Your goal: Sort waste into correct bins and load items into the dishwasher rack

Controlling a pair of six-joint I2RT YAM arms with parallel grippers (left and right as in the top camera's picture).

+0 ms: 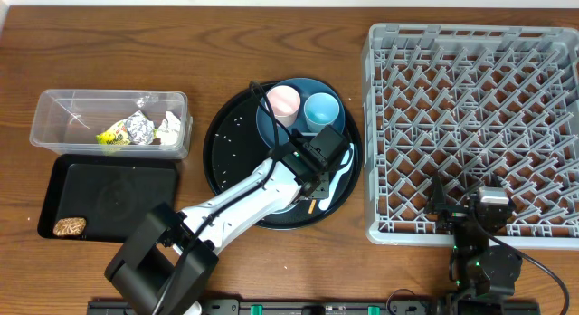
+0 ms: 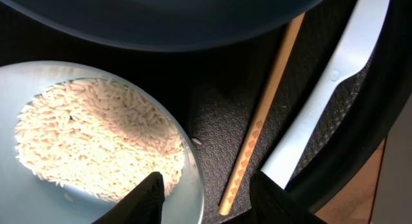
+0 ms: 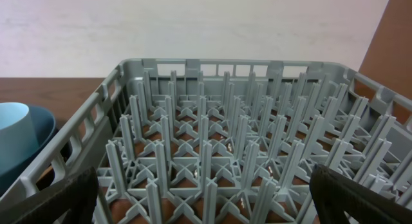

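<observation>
My left fingers (image 2: 147,197) are black. The rice (image 2: 96,134) is white in a pale white bowl (image 2: 29,76), the knife (image 2: 328,89) white, the plate (image 2: 161,18) dark blue, the round tray (image 2: 219,108) black and finely pebbled. The tan chopstick (image 2: 261,121) carries a band of small diamond marks.

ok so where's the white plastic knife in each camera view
overhead: white plastic knife lies at the lower right of the round black tray.
left wrist: on the right, running diagonally, beside the wooden chopstick.
right wrist: not in it.
shared landmark: the dark blue plate shows in all three views.
</observation>
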